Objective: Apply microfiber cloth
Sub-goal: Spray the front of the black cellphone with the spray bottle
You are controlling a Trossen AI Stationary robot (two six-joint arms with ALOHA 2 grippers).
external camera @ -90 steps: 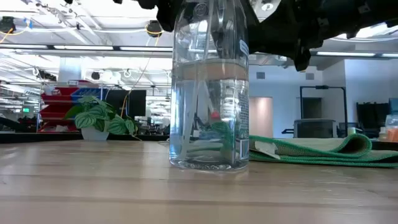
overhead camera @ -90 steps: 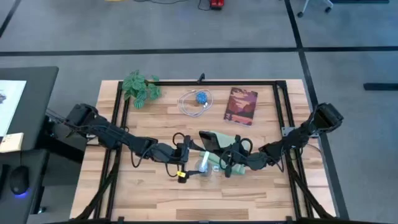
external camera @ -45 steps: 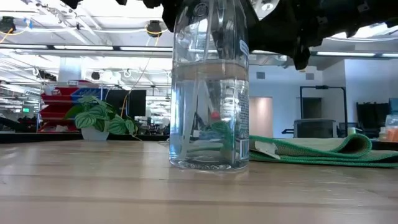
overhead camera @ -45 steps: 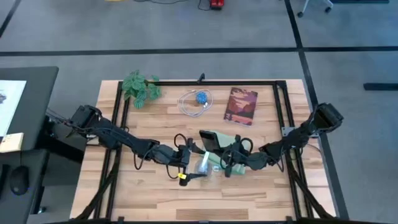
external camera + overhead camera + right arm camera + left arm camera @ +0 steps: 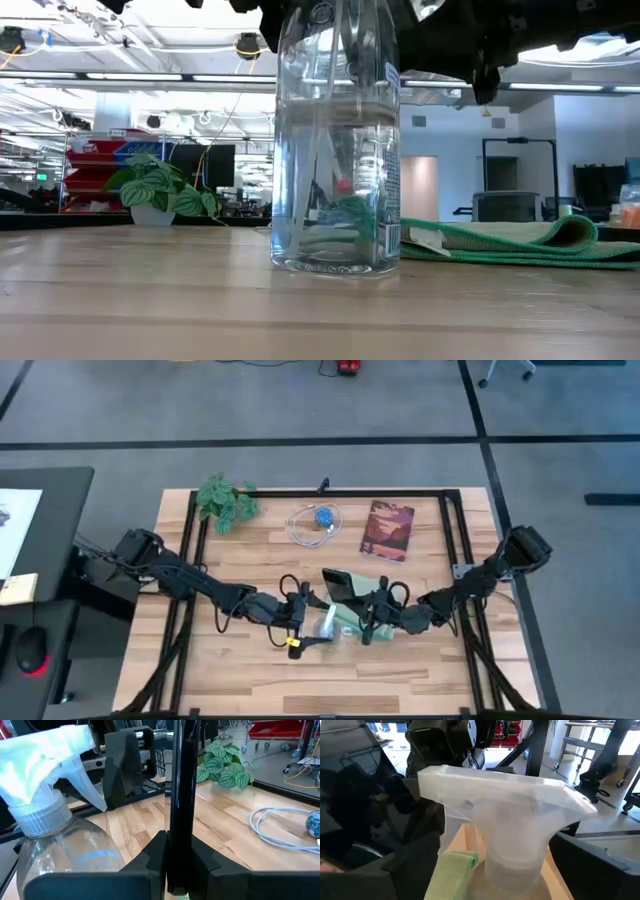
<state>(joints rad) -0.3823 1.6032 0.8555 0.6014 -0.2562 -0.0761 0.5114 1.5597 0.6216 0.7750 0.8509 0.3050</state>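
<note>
Left end effector [image 5: 303,622] at bottle [image 5: 327,624], fingers flanking sprayer head, spread. Bottle upright on counter [image 5: 250,670], mid-front. Cloth [image 5: 510,243] folded flat just right of bottle. Right end effector [image 5: 366,622] above cloth, pinching upright phone [image 5: 337,584].

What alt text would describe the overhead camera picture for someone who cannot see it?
Two dark robot arms meet mid-table over a clear spray bottle and pale green microfiber cloth, beside a black phone. Along the far edge of the wooden table sit a leafy plant, a coiled cable and a book.
</note>
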